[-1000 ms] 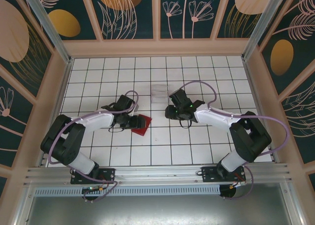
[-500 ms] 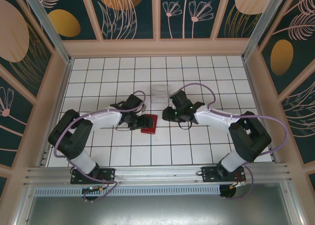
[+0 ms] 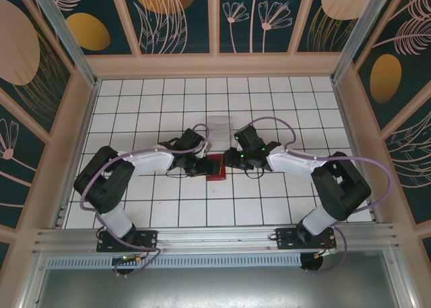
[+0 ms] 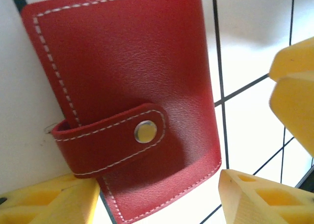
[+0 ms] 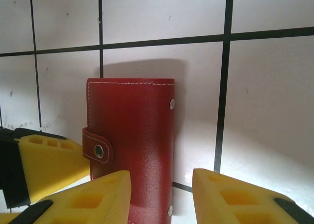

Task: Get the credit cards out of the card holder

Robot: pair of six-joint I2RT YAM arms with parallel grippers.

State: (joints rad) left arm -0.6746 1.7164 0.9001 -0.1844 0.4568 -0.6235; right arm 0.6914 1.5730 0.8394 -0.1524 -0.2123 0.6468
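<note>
The red card holder (image 3: 216, 168) is closed, strap snapped, at the table's middle.

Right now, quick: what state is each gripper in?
Left gripper: closed on the card holder, gripping across its width.
Right gripper: open, one finger over the card holder, the other beyond its edge, a gap showing.

Reaching right across the tiled counter (image 3: 269, 200), the left arm has stretched out over the past second. Its left gripper (image 3: 206, 166) has brought the red card holder (image 3: 216, 167) from left of the middle to the centre. The card holder, skewed a second ago, now sits nearly square to the tile lines. The right gripper (image 3: 232, 161) has eased slightly nearer, and the wide gap between them has closed: the card holder now lies just beside it.
</note>
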